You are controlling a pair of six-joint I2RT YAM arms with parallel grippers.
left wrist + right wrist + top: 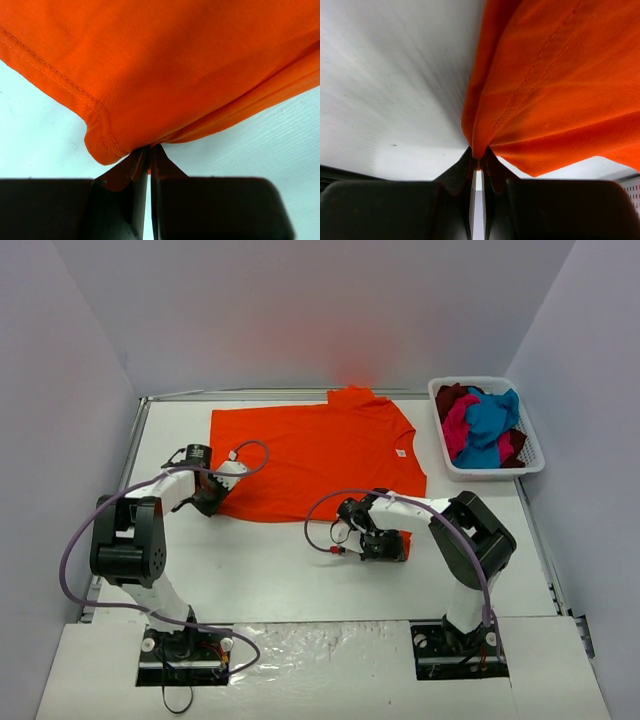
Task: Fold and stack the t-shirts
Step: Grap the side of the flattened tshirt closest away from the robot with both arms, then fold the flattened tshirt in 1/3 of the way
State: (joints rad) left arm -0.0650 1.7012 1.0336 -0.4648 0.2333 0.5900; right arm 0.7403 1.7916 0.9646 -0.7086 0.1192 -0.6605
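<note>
Across the middle of the table [280, 575] the orange shirt [320, 455] lies flat. The left gripper [214, 500] pinches its near-left hem corner and the right gripper [395, 542] its near-right corner (both clamped tight). Bare tabletop runs along the near edge. The other shirts [480, 425] sit in the far-right basket [536, 462].

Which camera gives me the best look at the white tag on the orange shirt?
Top external: the white tag shows plainly on the spread orange shirt, near its right side. Both wrist views show only orange hem pinched in the jaws, no tag.
</note>
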